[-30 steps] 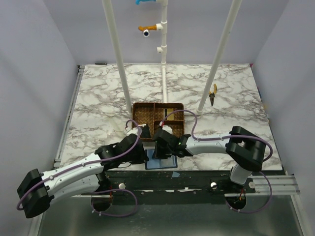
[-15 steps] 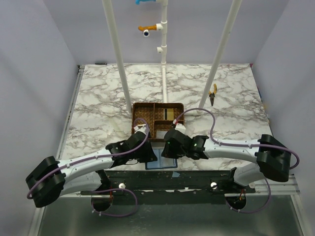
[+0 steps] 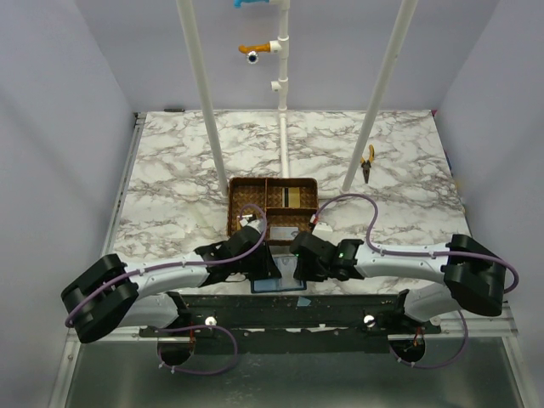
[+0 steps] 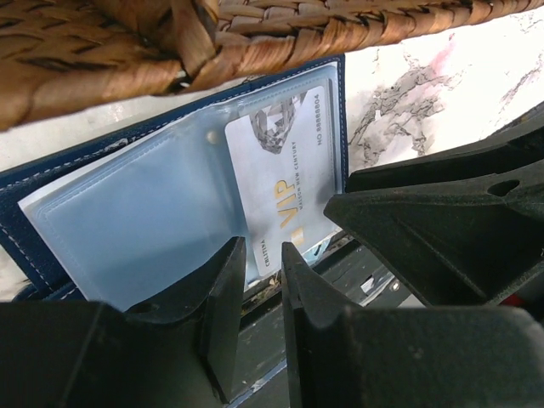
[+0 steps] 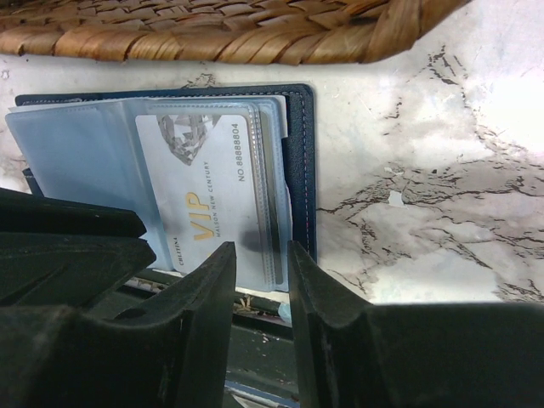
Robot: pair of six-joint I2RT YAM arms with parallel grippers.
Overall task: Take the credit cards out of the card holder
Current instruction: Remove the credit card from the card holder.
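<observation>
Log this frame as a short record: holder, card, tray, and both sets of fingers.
card holder: lying open on the near side of the wicker tray
card: pale VIP card inside a clear sleeve of the holder
left gripper: fingers slightly apart over the holder's near edge, nothing held
right gripper: fingers slightly apart over the card's near end, nothing held

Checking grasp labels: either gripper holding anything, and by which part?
Nothing held. Left gripper and right gripper slightly open, empty, at the near edge of the card holder; VIP card in its sleeve.
</observation>
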